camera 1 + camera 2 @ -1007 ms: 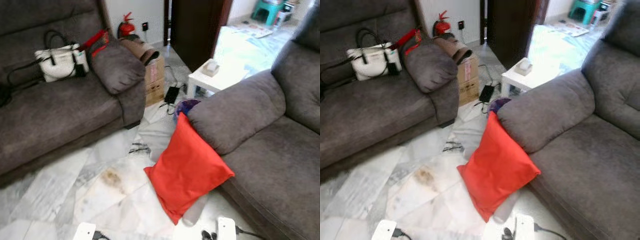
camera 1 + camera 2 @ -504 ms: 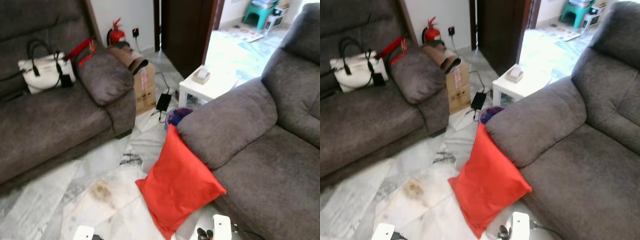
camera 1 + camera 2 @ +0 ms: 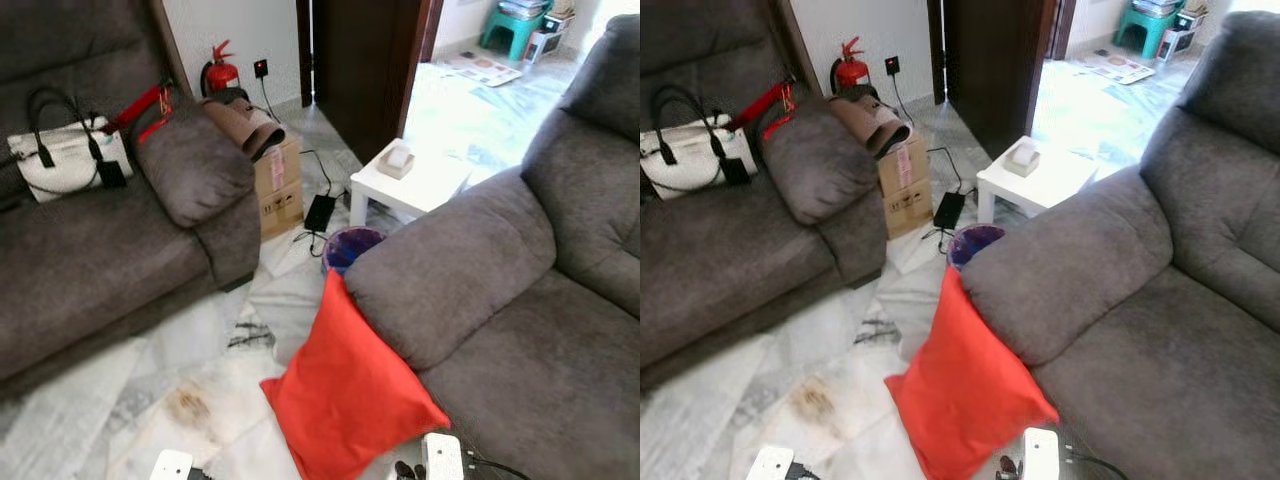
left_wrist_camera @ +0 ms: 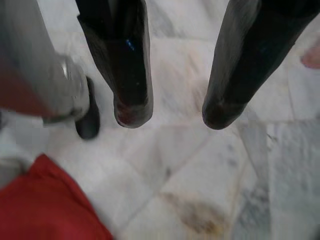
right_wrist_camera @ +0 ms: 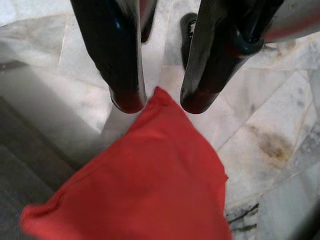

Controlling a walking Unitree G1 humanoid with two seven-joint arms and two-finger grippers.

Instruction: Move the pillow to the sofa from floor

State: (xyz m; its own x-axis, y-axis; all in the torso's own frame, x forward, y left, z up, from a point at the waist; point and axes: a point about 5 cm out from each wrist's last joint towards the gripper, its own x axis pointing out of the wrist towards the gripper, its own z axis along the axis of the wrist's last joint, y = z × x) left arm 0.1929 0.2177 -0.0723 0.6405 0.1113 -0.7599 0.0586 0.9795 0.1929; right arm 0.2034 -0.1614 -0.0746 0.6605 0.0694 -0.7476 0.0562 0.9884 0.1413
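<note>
From the head views, the red pillow [image 3: 348, 400] stands on edge on the marble floor [image 3: 180, 400], leaning against the front of the grey sofa [image 3: 520, 330] on the robot's right, with a purple bin [image 3: 352, 245] and a white counter [image 3: 412, 180] beyond it and a second sofa [image 3: 90, 260] carrying a white handbag [image 3: 62, 155] across the floor. In the left wrist view, the left claw [image 4: 172, 115] hangs over bare marble, fingers parted and empty, a corner of the pillow showing near it. In the right wrist view, the right claw [image 5: 161, 102] hovers above the pillow's top corner, fingers apart and gripping nothing.
</note>
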